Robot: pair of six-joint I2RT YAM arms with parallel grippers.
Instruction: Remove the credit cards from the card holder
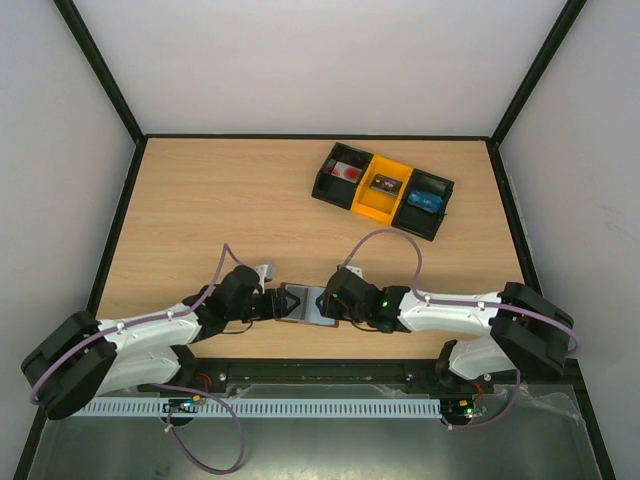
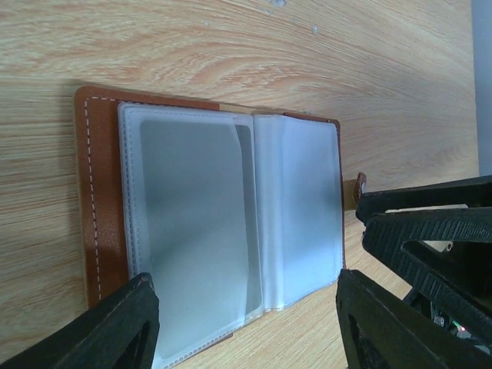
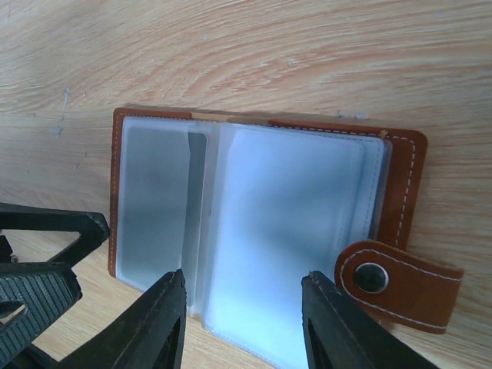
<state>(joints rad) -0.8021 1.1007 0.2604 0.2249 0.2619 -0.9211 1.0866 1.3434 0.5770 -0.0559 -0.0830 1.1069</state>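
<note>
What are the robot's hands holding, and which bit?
Nothing looks gripped. The left gripper and right gripper stand open over the card holder lying flat on the table.

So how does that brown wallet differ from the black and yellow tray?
The card holder is brown, flat and lying open; the tray is black and yellow, with three walled bins. The card holder lies near the front edge; the tray sits farther back. Both rest on the table.
</note>
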